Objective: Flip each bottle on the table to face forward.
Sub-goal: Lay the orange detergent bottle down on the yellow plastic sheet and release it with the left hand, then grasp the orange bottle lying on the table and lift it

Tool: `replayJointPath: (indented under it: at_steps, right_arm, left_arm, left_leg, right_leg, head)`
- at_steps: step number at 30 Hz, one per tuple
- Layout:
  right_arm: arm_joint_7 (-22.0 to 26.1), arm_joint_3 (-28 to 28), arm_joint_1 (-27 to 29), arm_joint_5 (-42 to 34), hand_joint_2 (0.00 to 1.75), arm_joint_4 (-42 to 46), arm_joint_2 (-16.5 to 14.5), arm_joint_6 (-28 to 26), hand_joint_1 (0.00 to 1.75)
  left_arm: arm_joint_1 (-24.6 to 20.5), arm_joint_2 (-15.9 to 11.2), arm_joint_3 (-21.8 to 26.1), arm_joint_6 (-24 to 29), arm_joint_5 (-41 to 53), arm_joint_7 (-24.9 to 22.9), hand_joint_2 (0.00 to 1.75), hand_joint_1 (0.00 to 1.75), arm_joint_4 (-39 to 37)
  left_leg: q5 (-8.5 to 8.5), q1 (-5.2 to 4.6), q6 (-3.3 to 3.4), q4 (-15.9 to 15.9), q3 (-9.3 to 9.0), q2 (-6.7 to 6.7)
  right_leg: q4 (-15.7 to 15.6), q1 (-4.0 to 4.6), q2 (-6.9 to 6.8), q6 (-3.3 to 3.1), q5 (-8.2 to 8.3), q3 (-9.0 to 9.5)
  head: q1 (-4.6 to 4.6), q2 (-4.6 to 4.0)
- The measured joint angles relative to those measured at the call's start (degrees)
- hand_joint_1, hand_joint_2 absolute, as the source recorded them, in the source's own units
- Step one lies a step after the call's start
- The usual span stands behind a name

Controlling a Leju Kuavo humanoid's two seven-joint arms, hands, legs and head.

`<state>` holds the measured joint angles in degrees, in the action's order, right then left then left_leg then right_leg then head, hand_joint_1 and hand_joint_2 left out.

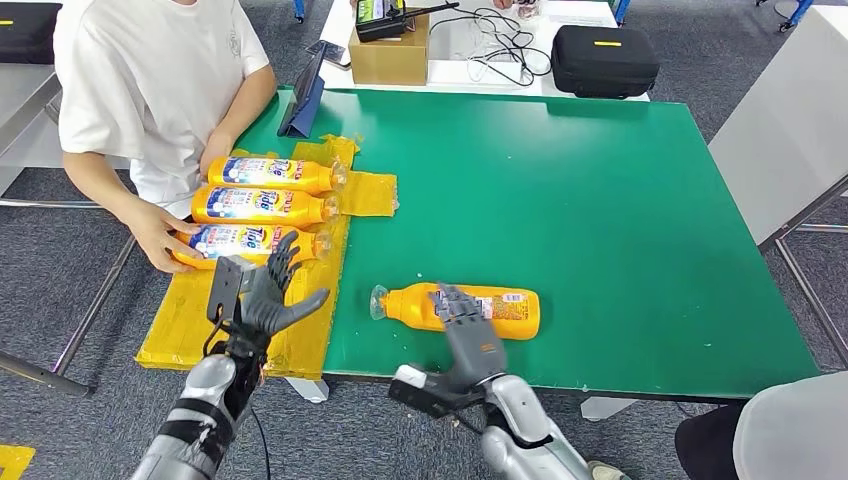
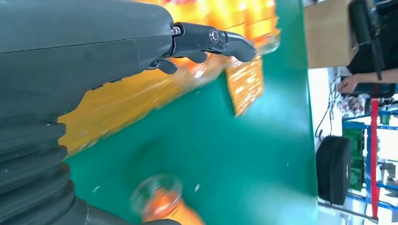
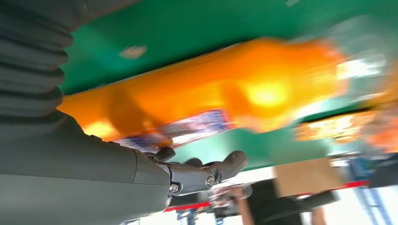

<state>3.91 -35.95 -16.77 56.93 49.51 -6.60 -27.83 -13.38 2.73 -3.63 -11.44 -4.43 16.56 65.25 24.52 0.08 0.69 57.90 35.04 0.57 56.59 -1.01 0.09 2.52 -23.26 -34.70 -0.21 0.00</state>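
fingers of my right hand (image 1: 462,322) moved spread over the lone bottle (image 1: 500,310), gripping nothing; my left hand (image 1: 268,295) hovered wide open

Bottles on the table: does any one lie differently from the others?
Yes. The lone orange bottle lies apart on the bare green table, cap pointing left, front label hidden. The three Tide bottles lie in a row on yellow tape, labels up.

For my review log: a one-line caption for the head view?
Right hand moves over a lone orange plastic bottle on green table; left hand hovers open.
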Motion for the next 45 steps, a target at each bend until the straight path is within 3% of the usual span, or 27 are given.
replayJointPath:
  at_steps: [9, 15, 23, 31, 41, 43, 45]
  right_arm:
    - [-1.6, 7.5, -0.7, 4.3, 1.75, -0.6, 2.1, -1.0, 0.0]
    - [-4.3, 9.1, -3.0, 6.0, 1.75, -2.4, 2.4, 3.0, 0.0]
    - [-6.3, 9.5, -6.9, 9.0, 1.75, -6.0, 2.5, 3.7, 0.0]
    - [-12.0, 9.6, -9.8, 9.8, 1.75, -7.1, 3.2, 13.7, 0.0]
    - [-12.8, 10.6, -12.0, 6.8, 1.75, -9.2, 5.2, 20.6, 0.0]
    - [-12.6, 10.6, -12.5, 6.1, 1.75, -10.1, 5.5, 21.6, 0.27]
    - [-12.3, 10.6, -13.0, 5.5, 1.75, -11.0, 5.8, 22.4, 1.09]
  left_arm:
    - [4.9, 0.3, 0.0, 2.9, 2.0, -0.9, 1.75, 0.0, 6.9]
    - [5.1, 0.6, 0.0, 4.2, 2.1, -1.3, 1.75, 0.0, 7.9]
    - [5.2, 1.0, -0.1, 4.4, 1.9, -1.5, 1.75, 0.0, 8.5]
    - [7.0, 1.3, -0.1, 4.3, 1.6, -1.7, 1.75, 0.0, 11.4]
    - [9.1, 1.4, -0.1, 4.2, 2.3, -1.8, 1.75, 0.0, 13.7]
    - [9.1, 1.4, -0.1, 4.2, 2.3, -1.8, 1.75, 0.0, 13.5]
    - [9.1, 1.5, -0.1, 4.2, 2.4, -1.9, 1.75, 0.0, 13.3]
  left_leg:
    - [-0.01, 0.03, 0.0, 0.0, 0.01, -0.01]
    - [-0.01, 0.02, 0.0, 0.0, 0.0, -0.01]
    - [-0.02, 0.02, 0.0, 0.0, 0.01, -0.01]
    - [-0.01, 0.02, -0.01, 0.0, -0.03, -0.03]
    - [0.01, 0.01, 0.01, 0.0, -0.39, 0.0]
    - [0.02, 0.01, 0.02, 0.0, -0.53, 0.0]
    - [0.02, 0.01, 0.02, 0.0, -0.64, 0.01]
  right_leg:
    - [0.0, 0.03, 0.0, 0.0, 0.0, -0.01]
    - [0.0, 0.03, 0.0, 0.0, 0.0, -0.01]
    - [0.0, 0.02, 0.0, 0.0, 0.01, 0.0]
    - [0.0, 0.03, 0.01, 0.0, 0.0, -0.01]
    - [-0.1, 0.01, 0.0, 0.0, 0.0, 0.34]
    - [-0.1, 0.02, 0.0, 0.0, 0.0, 0.45]
    - [-0.1, 0.02, 0.0, 0.0, -0.01, 0.49]
  head:
    - [-0.01, 0.0]
    - [-0.01, 0.0]
    - [-0.01, 0.0]
    - [-0.02, 0.0]
    - [-0.02, 0.0]
    - [-0.02, 0.0]
    - [-0.01, 0.0]
